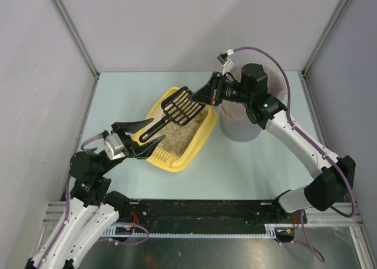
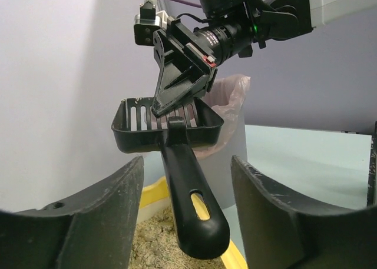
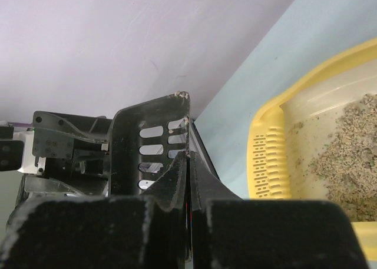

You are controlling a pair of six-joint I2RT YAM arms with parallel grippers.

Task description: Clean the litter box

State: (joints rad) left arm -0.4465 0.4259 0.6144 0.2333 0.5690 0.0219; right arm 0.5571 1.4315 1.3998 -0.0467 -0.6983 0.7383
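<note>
Though right wrist view hides scoop handle (image 2: 189,198), left shows it ungripped.

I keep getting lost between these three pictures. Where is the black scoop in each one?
Top external: the scoop is at centre, above the yellow litter box.
Left wrist: centre, handle pointing toward the camera.
Right wrist: left of centre, its slotted side showing.
Shared landmark: the litter box, low centre and at right.

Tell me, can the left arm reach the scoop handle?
Probably yes: the left gripper is open, and the handle sits between its fingers with nothing in the way. The right gripper holds the scoop head.
</note>
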